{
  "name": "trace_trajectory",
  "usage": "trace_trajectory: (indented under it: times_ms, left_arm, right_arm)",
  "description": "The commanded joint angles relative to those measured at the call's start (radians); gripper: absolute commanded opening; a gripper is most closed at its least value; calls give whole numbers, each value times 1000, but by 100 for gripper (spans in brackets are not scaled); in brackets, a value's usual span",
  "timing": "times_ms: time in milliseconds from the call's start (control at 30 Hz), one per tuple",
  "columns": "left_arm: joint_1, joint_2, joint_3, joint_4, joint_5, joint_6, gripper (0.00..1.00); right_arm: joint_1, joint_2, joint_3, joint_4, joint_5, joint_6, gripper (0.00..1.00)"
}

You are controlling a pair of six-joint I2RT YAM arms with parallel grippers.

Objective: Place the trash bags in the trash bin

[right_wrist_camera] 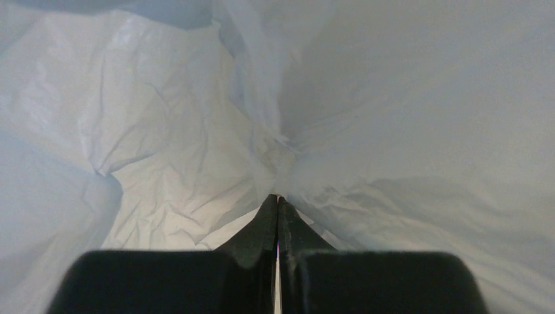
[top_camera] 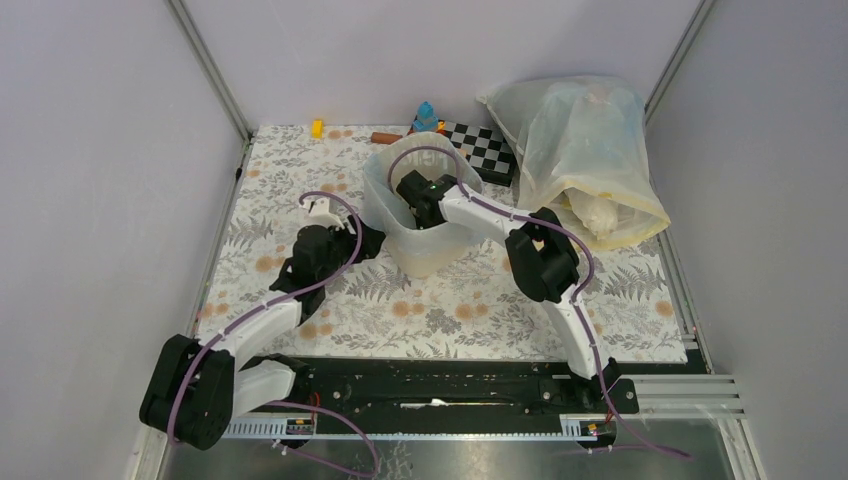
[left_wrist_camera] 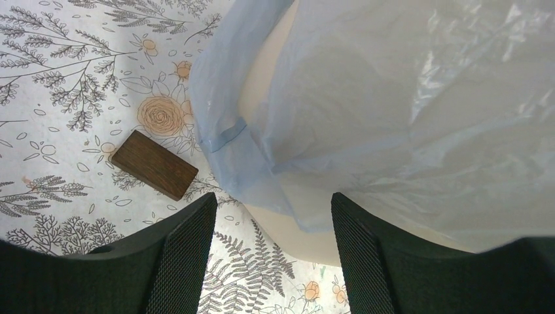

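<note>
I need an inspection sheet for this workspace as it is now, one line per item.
Surface: floral table cover, lying flat.
Job's things: trash bag lines the trash bin, and its edge hangs over the rim.
Clutter: wooden block, checkerboard, blue figure, yellow piece, large clear sack.
Grippers: left gripper open beside the bin; right gripper inside it, shut on a bag fold.
Cables: purple cables run along both arms.
Surroundings: grey walls, metal frame posts.

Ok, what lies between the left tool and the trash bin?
Left wrist view: only the hanging edge of the trash bag, draped down the trash bin wall, before the open left tool. The wooden block lies off to one side.
</note>
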Motion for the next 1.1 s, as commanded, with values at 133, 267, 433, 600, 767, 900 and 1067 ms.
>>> trace_trajectory:
  times_ms: [133, 267, 433, 600, 767, 900, 1067]
  left_arm:
    - [-4, -49, -12, 35, 1, 11, 68]
    - [-3, -56, -17, 38, 0, 11, 68]
    - [-4, -54, -17, 42, 8, 15, 68]
    - [-4, -54, -23, 62, 29, 19, 68]
    - [-4, -41, -21, 72, 48, 18, 69]
    - [-4, -19, -13, 77, 66, 22, 69]
    - [-7, -11, -9, 78, 75, 27, 69]
  right_arm:
    - [-7, -12, -64, 39, 23, -2, 0]
    - [-6, -67, -69, 51, 39, 6, 0]
    - [-6, -120, -60, 56, 43, 19, 2]
    - [-6, -155, -39, 57, 39, 39, 8]
    - [-6, -160, -7, 44, 38, 49, 18]
    - [-6, -152, 25, 24, 39, 59, 29]
    - [-6, -155, 29, 27, 63, 78, 38]
